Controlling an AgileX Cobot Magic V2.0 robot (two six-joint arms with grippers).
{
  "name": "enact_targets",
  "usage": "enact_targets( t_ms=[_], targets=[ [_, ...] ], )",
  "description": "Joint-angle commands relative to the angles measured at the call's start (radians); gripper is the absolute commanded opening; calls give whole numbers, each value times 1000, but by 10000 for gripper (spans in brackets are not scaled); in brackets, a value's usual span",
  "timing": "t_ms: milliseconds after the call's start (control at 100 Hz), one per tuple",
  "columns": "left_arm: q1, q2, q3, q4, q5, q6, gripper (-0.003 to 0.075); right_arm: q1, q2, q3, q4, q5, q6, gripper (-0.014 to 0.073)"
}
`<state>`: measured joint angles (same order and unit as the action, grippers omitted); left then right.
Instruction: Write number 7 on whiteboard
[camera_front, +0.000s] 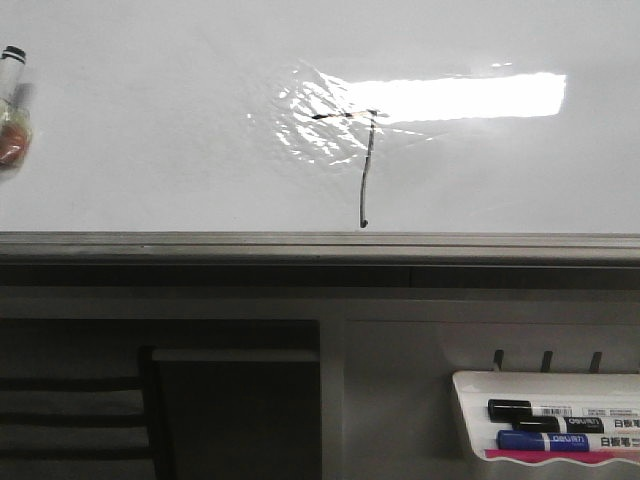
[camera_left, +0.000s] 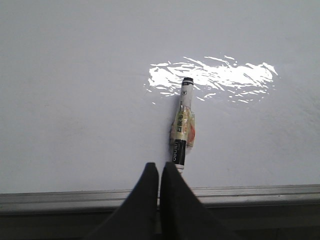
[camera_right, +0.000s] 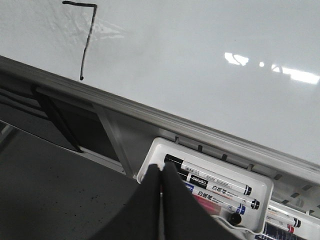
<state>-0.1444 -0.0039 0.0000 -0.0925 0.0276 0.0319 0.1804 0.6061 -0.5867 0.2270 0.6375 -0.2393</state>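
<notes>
The number 7 (camera_front: 364, 165) is already standing on the whiteboard (camera_front: 150, 130), its top stroke crossing the bright glare and its long stroke running down almost to the grey rail (camera_front: 200, 243). The left claw (camera_left: 159, 170) is sitting closed and empty just below a loose marker (camera_left: 182, 122) lying on the board. The right claw (camera_right: 161, 172) is also closed on nothing, hovering over the white tray (camera_right: 262, 187).

The risk now, I judge, is smearing: a claw brushing the wet ink while moving across the board would be spoiling the digit. The loose marker could also be getting nudged and rolling off the edge.

The tray is holding several capped markers, black (camera_right: 210, 179) and blue (camera_front: 560, 441) among them, lying side by side.
</notes>
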Motion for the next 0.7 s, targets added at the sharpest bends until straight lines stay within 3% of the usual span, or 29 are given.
enact_targets(
  t_ms=[0,130,390,690],
  targets=[
    [2,-30,35,-9,-86,0,-20,-5,-19,-20,4,-67,-4,-71],
    [2,-30,35,-9,-86,0,-20,-43,-131,28,4,-110,-6,-71],
    [2,-30,35,-9,-86,0,-20,-200,-431,359,18,-493,-6,-71],
    [2,-30,35,-9,-86,0,-20,-233,-615,590,18,-593,-6,-71]
  ],
)
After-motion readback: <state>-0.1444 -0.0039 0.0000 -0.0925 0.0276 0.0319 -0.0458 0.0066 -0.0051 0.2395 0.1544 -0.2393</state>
